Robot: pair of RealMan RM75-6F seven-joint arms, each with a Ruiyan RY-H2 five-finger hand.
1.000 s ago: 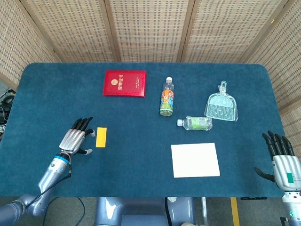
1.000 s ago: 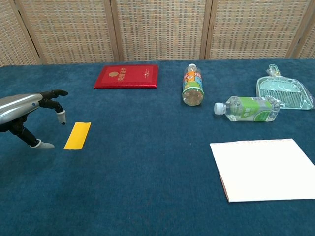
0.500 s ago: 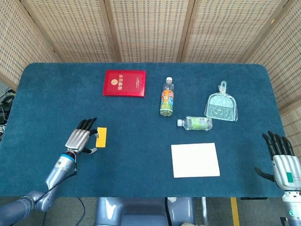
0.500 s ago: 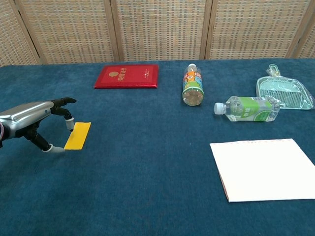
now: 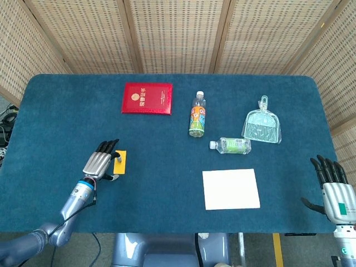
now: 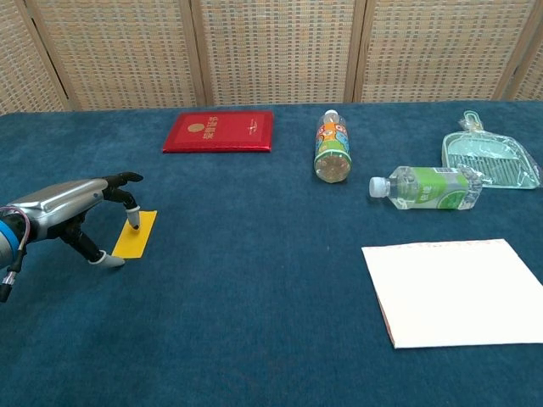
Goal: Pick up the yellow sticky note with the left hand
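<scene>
The yellow sticky note point(image 5: 120, 161) point(image 6: 138, 233) lies flat on the blue table, left of centre. My left hand point(image 5: 102, 163) point(image 6: 72, 212) hovers over its left edge with the fingers spread and arched. A fingertip point(image 6: 133, 225) touches the note's far end, and the thumb tip point(image 6: 110, 259) rests on the cloth at its near corner. The note is not lifted. My right hand point(image 5: 334, 186) shows only in the head view, at the near right corner, fingers apart and holding nothing.
A red booklet point(image 5: 147, 98) lies at the back left. An upright-labelled bottle point(image 5: 197, 115) and a green bottle point(image 5: 232, 146) lie near the middle. A clear dustpan point(image 5: 262, 126) is at the right. A white sheet point(image 5: 231, 189) lies near the front edge.
My left hand has moved right across the table, from beside the note to over its left edge, and a fingertip now touches the note. The right hand has not moved.
</scene>
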